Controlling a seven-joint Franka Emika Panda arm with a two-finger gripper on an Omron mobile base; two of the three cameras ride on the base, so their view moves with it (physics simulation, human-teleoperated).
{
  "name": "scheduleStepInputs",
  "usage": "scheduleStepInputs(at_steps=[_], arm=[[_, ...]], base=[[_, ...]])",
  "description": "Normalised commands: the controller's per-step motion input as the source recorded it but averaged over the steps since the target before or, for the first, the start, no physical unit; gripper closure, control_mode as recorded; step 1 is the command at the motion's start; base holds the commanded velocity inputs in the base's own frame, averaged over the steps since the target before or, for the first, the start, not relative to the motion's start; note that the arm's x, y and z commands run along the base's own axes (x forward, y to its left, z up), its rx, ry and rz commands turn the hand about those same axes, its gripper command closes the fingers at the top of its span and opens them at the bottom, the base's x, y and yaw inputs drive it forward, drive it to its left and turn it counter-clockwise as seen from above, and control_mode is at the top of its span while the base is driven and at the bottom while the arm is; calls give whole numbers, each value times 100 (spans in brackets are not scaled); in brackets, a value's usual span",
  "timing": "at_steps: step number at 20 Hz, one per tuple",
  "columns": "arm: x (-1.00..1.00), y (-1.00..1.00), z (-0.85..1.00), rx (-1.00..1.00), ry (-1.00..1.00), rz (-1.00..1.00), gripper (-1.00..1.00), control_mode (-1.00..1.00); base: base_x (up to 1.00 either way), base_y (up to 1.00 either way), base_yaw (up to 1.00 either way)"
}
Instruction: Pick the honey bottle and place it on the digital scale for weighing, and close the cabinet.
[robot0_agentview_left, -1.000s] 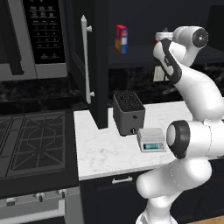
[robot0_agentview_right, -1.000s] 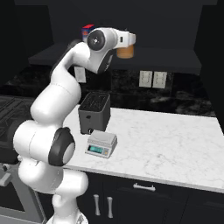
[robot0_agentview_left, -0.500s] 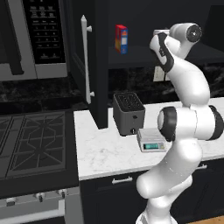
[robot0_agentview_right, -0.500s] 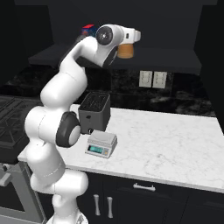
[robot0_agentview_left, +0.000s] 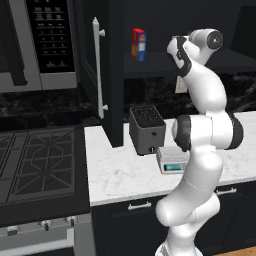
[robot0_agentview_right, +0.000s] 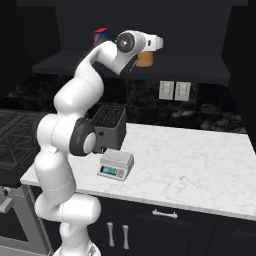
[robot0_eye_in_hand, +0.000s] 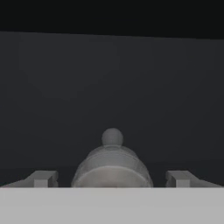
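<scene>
Arm reached further into cabinet (robot0_agentview_left: 102, 75) since a second ago. End effector (robot0_eye_in_hand: 112, 178) wide, fingers (robot0_eye_in_hand: 43, 178) either side of honey bottle (robot0_agentview_right: 145, 58) on shelf, not gripping. Scale (robot0_agentview_right: 116, 165) on countertop (robot0_agentview_right: 200, 165) beside toaster (robot0_agentview_right: 109, 127); cabinet door open.

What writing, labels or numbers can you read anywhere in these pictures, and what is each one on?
None can be read.
Microwave keypad: rows of pale marks, too small to read.
Digital scale display: greenish, no digits legible.
Red, blue and yellow box: coloured print, too blurred to read.
Honey bottle: no label visible.
</scene>
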Motion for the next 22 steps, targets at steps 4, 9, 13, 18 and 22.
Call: scheduleStepInputs(at_steps=[4, 9, 13, 18, 22], arm=[[42, 0, -21, 0, 0, 0, 100, -100], [20, 0, -10, 0, 0, 0, 100, -100], [-44, 0, -6, 0, -9, 0, 100, -100], [-69, 0, -3, 0, -20, 0, 100, -100], [-97, 0, 0, 0, -22, 0, 100, -100]], base=[[0, 0, 0], [0, 0, 0], [0, 0, 0], [0, 0, 0], [0, 0, 0]])
